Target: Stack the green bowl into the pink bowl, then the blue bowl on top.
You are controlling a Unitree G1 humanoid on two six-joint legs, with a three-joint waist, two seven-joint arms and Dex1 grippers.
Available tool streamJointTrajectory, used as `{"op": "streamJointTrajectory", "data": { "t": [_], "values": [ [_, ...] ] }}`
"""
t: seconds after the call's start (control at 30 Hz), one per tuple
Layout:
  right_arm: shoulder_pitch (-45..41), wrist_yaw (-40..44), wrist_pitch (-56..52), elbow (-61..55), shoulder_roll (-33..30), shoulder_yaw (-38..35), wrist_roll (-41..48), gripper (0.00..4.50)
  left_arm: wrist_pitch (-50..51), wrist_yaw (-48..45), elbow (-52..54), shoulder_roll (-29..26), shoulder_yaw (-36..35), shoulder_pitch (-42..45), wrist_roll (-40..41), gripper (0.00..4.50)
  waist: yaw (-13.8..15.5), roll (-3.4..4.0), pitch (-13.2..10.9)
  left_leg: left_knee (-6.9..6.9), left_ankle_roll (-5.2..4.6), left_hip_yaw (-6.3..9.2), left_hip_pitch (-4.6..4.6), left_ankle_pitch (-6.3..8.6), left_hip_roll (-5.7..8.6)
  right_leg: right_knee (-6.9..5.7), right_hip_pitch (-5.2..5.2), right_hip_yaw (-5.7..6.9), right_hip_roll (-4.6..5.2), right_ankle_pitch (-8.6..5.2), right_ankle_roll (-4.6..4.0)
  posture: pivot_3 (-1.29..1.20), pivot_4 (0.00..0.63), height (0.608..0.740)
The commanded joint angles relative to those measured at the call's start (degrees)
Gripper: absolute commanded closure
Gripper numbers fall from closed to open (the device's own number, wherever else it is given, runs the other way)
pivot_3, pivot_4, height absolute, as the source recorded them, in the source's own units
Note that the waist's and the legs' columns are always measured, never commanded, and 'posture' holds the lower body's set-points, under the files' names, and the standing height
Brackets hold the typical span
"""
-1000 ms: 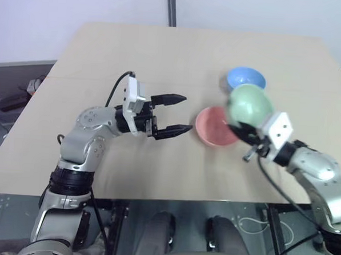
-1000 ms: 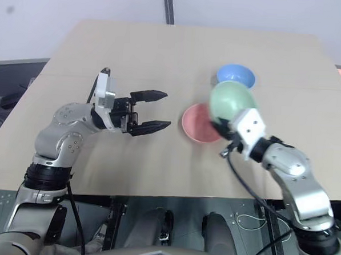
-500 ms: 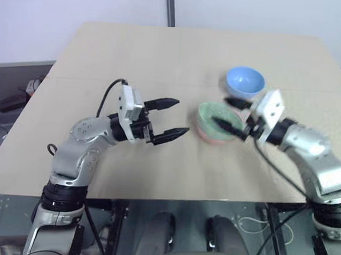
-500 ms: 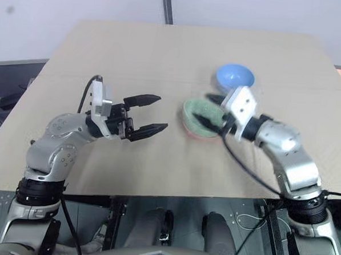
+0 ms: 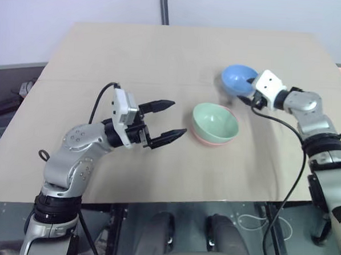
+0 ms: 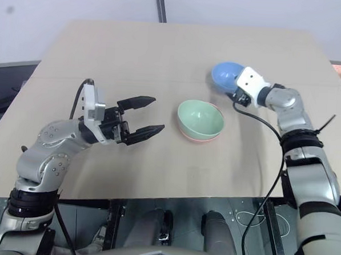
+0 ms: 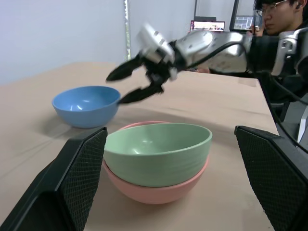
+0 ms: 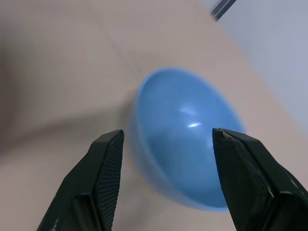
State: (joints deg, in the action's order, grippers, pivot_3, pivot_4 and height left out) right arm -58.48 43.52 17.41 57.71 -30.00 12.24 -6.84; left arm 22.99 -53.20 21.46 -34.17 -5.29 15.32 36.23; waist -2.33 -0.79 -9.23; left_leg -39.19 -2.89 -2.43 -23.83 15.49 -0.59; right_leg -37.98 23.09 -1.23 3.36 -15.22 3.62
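The green bowl (image 5: 215, 121) sits nested upright in the pink bowl (image 5: 213, 142), whose rim shows just below it, at the middle of the table. Beyond them to the right stands the blue bowl (image 5: 236, 78), on its own. My right gripper (image 7: 115, 90) is open at the blue bowl's near right rim with nothing held; in the right wrist view the blue bowl (image 8: 187, 139) lies just ahead between its spread fingers. Whether a finger touches the rim I cannot tell. My left gripper (image 5: 178, 117) hangs open and empty to the left of the stacked pair, pointing at it.
The tan table (image 5: 134, 51) has bare room to the left and behind the bowls. Its front edge runs under both arms. A seated person (image 7: 276, 19) shows past the table's far right side in the left wrist view.
My right gripper carried the green bowl down into the pink bowl, let it go, and swung away to the blue bowl. The left gripper stayed open, drawing back a little.
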Motion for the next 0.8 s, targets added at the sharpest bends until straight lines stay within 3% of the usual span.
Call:
{"op": "streamJointTrajectory", "data": {
  "t": [0.03, 0.1, 0.17, 0.33, 0.37, 0.57, 0.67, 0.73, 0.8],
  "values": [
    [-4.7, -2.2, 4.1, 6.9, 1.6, 0.1, -2.5, 1.31, 0.2, 1.5, 4.2, -1.0, -2.5, -0.9, 1.3, 0.0, 0.0, 0.01, 0.0, -0.01, 0.0, 0.0, 0.0, 0.0, 0.0, -0.01, 0.0, 0.01, 0.01, 0.0, 0.0, 0.0, 0.15, 0.74],
    [-6.1, -3.7, 4.3, 9.9, 2.6, 0.2, -3.6, 1.31, 0.5, 2.0, 5.0, -1.2, -3.1, -1.5, 1.4, 0.0, 0.1, 0.02, 0.0, -0.02, 0.0, 0.0, 0.01, 0.0, 0.01, -0.03, 0.0, 0.02, 0.05, 0.0, 0.0, 0.0, 0.15, 0.74],
    [-7.0, -6.0, 4.6, 12.0, 3.2, 0.3, -5.0, 1.82, 0.6, 2.4, 5.5, -1.4, -3.4, -2.0, 1.6, 0.0, 0.0, 0.02, 0.0, -0.03, 0.02, 0.01, 0.03, -0.01, 0.02, -0.07, -0.01, 0.03, 0.09, 0.01, 0.0, 0.0, 0.15, 0.74],
    [-8.0, -9.0, 5.6, 14.3, 3.4, 0.1, -7.1, 4.19, 0.6, 3.4, 6.0, -1.4, -3.5, -2.5, 2.0, 0.0, 0.1, 0.03, 0.0, -0.02, 0.06, 0.05, 0.05, -0.03, 0.04, -0.11, -0.01, 0.08, 0.16, 0.01, -0.01, 0.0, 0.15, 0.74],
    [-8.1, -9.3, 5.8, 14.4, 3.3, 0.1, -7.5, 4.46, 0.5, 3.5, 6.0, -1.5, -3.4, -2.5, 2.0, 0.0, 0.0, 0.04, 0.0, -0.02, 0.06, 0.05, 0.05, -0.03, 0.04, -0.11, -0.01, 0.08, 0.2, 0.01, -0.01, 0.0, 0.15, 0.74],
    [-8.1, -9.5, 8.4, 13.2, 1.6, -0.8, -8.0, 4.46, 0.2, 3.7, 5.5, -1.1, -2.6, -1.9, 1.8, 0.0, 0.0, 0.11, -0.1, 0.0, 0.06, 0.02, 0.04, -0.03, 0.04, -0.1, 0.01, 0.06, 0.19, 0.01, -0.01, 0.0, 0.15, 0.74],
    [-7.2, -4.4, 9.6, 8.6, 0.0, -3.5, -4.2, 4.46, -0.2, 3.5, 4.9, -0.8, -2.1, -1.6, 1.4, 0.0, 0.1, 0.17, -0.1, 0.0, 0.06, 0.03, 0.03, -0.03, 0.06, -0.1, 0.0, 0.07, 0.18, 0.01, -0.01, 0.0, 0.15, 0.74],
    [-4.8, 2.5, 7.7, 0.8, -0.4, -6.2, 1.4, 4.46, -0.2, 3.5, 4.5, -0.6, -2.0, -1.4, 1.3, 0.0, 0.0, 0.19, -0.1, 0.0, 0.06, 0.03, 0.02, -0.03, 0.08, -0.09, 0.0, 0.06, 0.2, 0.01, 0.0, 0.0, 0.15, 0.74],
    [1.7, 11.0, -1.8, -17.5, -1.4, -8.3, 10.8, 4.46, -0.5, 3.5, 3.8, -0.3, -2.0, -1.2, 1.2, 0.0, 0.1, 0.19, -0.1, 0.01, 0.06, 0.05, 0.02, -0.03, 0.05, -0.08, 0.0, 0.07, 0.23, 0.01, 0.0, 0.0, 0.15, 0.74]
  ]
}}
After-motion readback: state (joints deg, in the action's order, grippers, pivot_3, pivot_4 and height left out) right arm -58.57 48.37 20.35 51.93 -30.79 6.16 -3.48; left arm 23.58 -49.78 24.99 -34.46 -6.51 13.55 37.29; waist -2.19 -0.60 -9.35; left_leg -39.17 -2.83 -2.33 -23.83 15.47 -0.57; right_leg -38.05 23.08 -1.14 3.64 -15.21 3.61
